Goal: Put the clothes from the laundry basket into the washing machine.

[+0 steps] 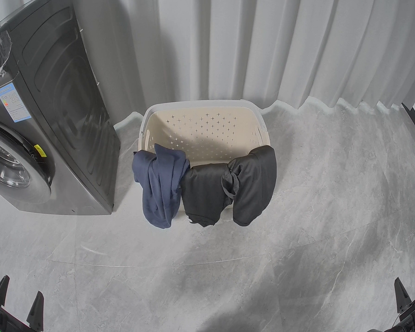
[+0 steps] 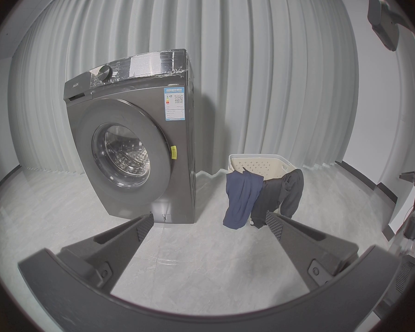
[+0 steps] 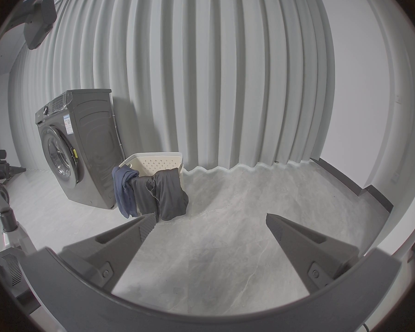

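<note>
Grey stone floor (image 1: 309,208), white curtains (image 1: 263,33): you've loaded nothing yet, navy blue garment (image 1: 160,185) and dark grey garments (image 1: 253,185) hang over the cream perforated plastic laundry basket (image 1: 203,111) beside the shut dark grey washing machine (image 1: 55,116), your left hand (image 2: 208,217) and right hand (image 3: 210,217) wide, empty.

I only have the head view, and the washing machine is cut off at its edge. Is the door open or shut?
Observer: Shut. In the left wrist view the washing machine has its round door closed flush against the front.
Operator: My view shows only part of the right gripper. Is it holding anything?
Observer: No. In the right wrist view the right gripper is open and empty, well above the floor.
</note>
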